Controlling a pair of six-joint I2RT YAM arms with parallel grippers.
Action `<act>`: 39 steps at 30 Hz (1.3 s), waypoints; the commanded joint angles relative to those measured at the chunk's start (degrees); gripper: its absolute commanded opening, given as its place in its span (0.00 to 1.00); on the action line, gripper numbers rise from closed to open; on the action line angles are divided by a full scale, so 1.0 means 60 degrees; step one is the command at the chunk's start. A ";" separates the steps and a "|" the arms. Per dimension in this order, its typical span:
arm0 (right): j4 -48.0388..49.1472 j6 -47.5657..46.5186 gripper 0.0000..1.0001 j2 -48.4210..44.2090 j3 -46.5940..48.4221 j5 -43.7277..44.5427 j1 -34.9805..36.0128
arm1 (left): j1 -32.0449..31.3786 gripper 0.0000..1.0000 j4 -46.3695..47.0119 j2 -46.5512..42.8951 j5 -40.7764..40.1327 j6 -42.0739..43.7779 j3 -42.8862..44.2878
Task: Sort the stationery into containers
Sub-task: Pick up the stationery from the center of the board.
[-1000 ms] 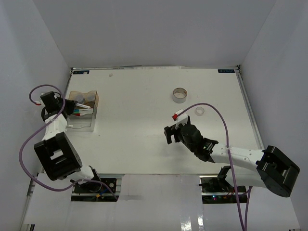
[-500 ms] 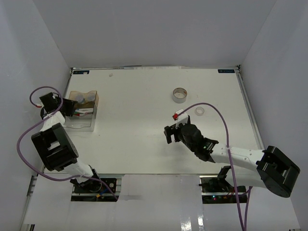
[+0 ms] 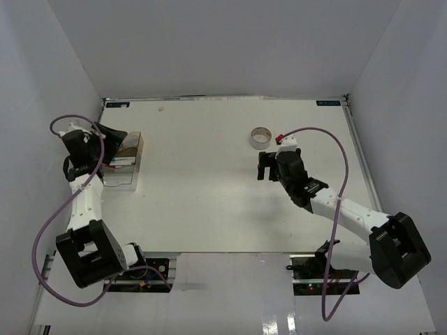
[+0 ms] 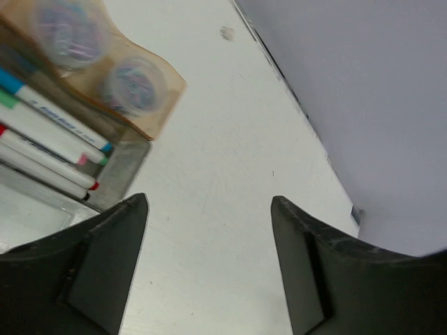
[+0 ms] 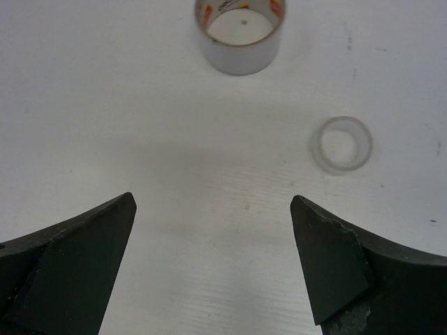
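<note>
Left gripper (image 4: pixel 209 199): over the far left corner of the amber box (image 3: pixel 120 180), jaws apart, nothing between them.

Amber box: stands on the white table (image 3: pixel 195 202) near its left edge. Inside, a straight divider splits it. The two clear jars (image 4: pixel 135 82) sit side by side in the compartment farther from the arms. The markers (image 4: pixel 50 136) lie flat and parallel in the other compartment, close together. Blue, green, pink, red and black caps are seen at their ends.

Large tape roll (image 3: pixel 261 137): on the table well to the right of the box, on its flat side, touching nothing.

Right gripper (image 5: pixel 213 199): well to the right of the box, just short of the large tape roll, jaws wide apart and holding nothing.

Small tape roll (image 5: pixel 341 144): also far right of the box, lying flat on the table, near the large roll but apart from it. Only the right wrist view shows it.
</note>
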 commanded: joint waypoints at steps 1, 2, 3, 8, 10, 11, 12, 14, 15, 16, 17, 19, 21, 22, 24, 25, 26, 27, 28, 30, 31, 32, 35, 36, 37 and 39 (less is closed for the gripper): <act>-0.1209 0.0560 0.98 0.0511 0.1325 -0.0109 -0.0907 | -0.1292 0.84 -0.0232 -0.1157 0.0707 0.1505 -0.0336; -0.1372 0.0575 0.99 0.0686 0.1589 -0.0124 -0.1358 | -0.1559 0.85 -0.0218 -0.1364 0.0781 0.2117 -0.0453; -0.1533 0.0705 1.00 0.1036 0.2143 -0.0139 -0.1595 | -0.1837 0.87 -0.0232 -0.1569 0.0796 0.2413 -0.0744; -0.2308 0.0940 0.94 0.2502 0.3888 -0.0505 -0.2519 | -0.3128 0.91 -0.0145 -0.2828 0.0664 0.3294 -0.1902; -0.2675 0.1174 0.92 0.3541 0.4983 -0.0375 -0.2637 | -0.3289 0.91 -0.0130 -0.3049 0.0635 0.3485 -0.2356; -0.2807 0.1204 0.91 0.3864 0.5324 -0.0403 -0.2724 | -0.3319 0.91 -0.0159 -0.3108 0.0824 0.3486 -0.2387; -0.2939 0.1234 0.91 0.4505 0.5632 -0.0475 -0.2754 | -0.3363 0.91 -0.0145 -0.3196 0.0869 0.3457 -0.2388; -0.3116 0.1380 0.89 0.5472 0.6569 -0.0564 -0.2827 | -0.3422 0.91 -0.0145 -0.3240 0.0811 0.3427 -0.2402; -0.3377 0.1424 0.88 0.5768 0.6891 -0.0608 -0.2842 | -0.3422 0.91 -0.0188 -0.3255 0.0811 0.3427 -0.2388; -0.3525 0.1526 0.87 0.6061 0.7199 -0.0579 -0.2857 | -0.3437 0.91 -0.0203 -0.3241 0.0811 0.3441 -0.2373; -0.3599 0.1570 0.84 0.6499 0.7666 -0.0564 -0.2886 | -0.3437 0.91 -0.0232 -0.3241 0.0825 0.3427 -0.2359; -0.3731 0.1702 0.81 0.6810 0.7948 -0.0564 -0.2945 | -0.3437 0.91 -0.0262 -0.3226 0.0855 0.3412 -0.2344; -0.3717 0.1805 0.78 0.7147 0.8154 -0.0550 -0.3003 | -0.3422 0.91 -0.0262 -0.3241 0.1000 0.3398 -0.2344; -0.3731 0.1820 0.76 0.7264 0.8212 -0.0593 -0.3062 | -0.3437 0.91 -0.0276 -0.3241 0.1016 0.3369 -0.2344; -0.3731 0.1864 0.73 0.7571 0.8416 -0.0652 -0.3106 | -0.3422 0.91 -0.0262 -0.3241 0.1060 0.3354 -0.2344; -0.3732 0.1849 0.71 0.7660 0.8476 -0.0666 -0.3106 | -0.3422 0.91 -0.0262 -0.3241 0.1074 0.3354 -0.2329; -0.3732 0.1835 0.66 0.7820 0.8534 -0.0710 -0.3106 | -0.3422 0.91 -0.0262 -0.3241 0.1089 0.3354 -0.2329; -0.3732 0.1820 0.65 0.7894 0.8622 -0.0740 -0.3121 | -0.3422 0.91 -0.0262 -0.3241 0.1104 0.3368 -0.2329; -0.3732 0.1820 0.65 0.7953 0.8652 -0.0783 -0.3121 | -0.3422 0.91 -0.0262 -0.3255 0.1133 0.3354 -0.2344; -0.3702 0.1849 0.62 0.8129 0.8725 -0.0944 -0.3136 | -0.3422 0.91 -0.0262 -0.3255 0.1162 0.3310 -0.2358; -0.3702 0.1878 0.61 0.8202 0.8754 -0.1003 -0.3165 | -0.3437 0.91 -0.0262 -0.3270 0.1162 0.3295 -0.2373; -0.3702 0.1907 0.58 0.8304 0.8784 -0.1047 -0.3165 | -0.3422 0.91 -0.0262 -0.3270 0.1177 0.3310 -0.2373; -0.3702 0.1981 0.48 0.8393 0.8755 -0.1091 -0.3209 | -0.3422 0.91 -0.0247 -0.3255 0.1192 0.3310 -0.2388; -0.3688 0.1981 0.45 0.8393 0.8740 -0.1106 -0.3209 | -0.3437 0.91 -0.0233 -0.3255 0.1206 0.3310 -0.2388; -0.3688 0.1894 0.42 0.8379 0.8726 -0.1164 -0.3194 | -0.3422 0.91 -0.0232 -0.3241 0.1235 0.3295 -0.2402; -0.3543 0.1747 0.27 0.8262 0.8653 -0.1397 -0.3209 | -0.3422 0.91 -0.0203 -0.3226 0.1294 0.3251 -0.2417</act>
